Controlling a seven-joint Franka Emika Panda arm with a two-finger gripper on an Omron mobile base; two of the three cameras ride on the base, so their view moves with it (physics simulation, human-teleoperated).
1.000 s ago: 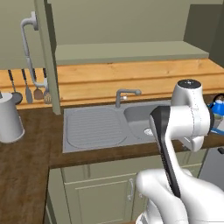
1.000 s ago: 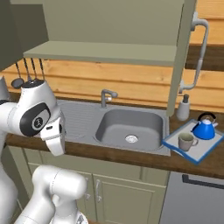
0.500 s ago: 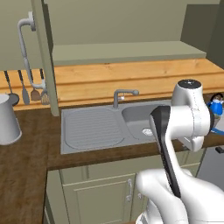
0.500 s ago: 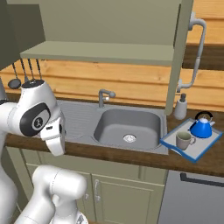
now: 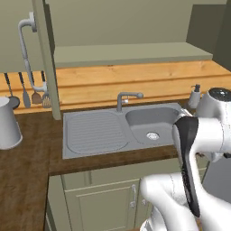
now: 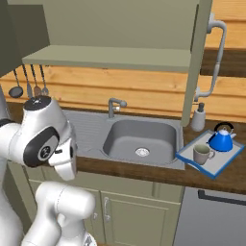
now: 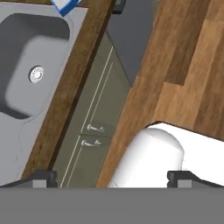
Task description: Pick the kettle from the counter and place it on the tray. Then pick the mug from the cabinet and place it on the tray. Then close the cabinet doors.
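Sink (image 6: 141,139) shifted left in frame as base moved, blue kettle (image 6: 221,141) and grey mug (image 6: 202,154) seen on tray (image 6: 226,163) at right, gripper (image 7: 114,177) spread wide, empty.

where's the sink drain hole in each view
Left base view: drain hole right of centre, in the sink basin beside the ribbed drainboard.
Right base view: drain hole near centre, low in the basin.
Hand view: drain hole at upper left, in the basin.
Shared landmark: the tap behind the basin in both base views.
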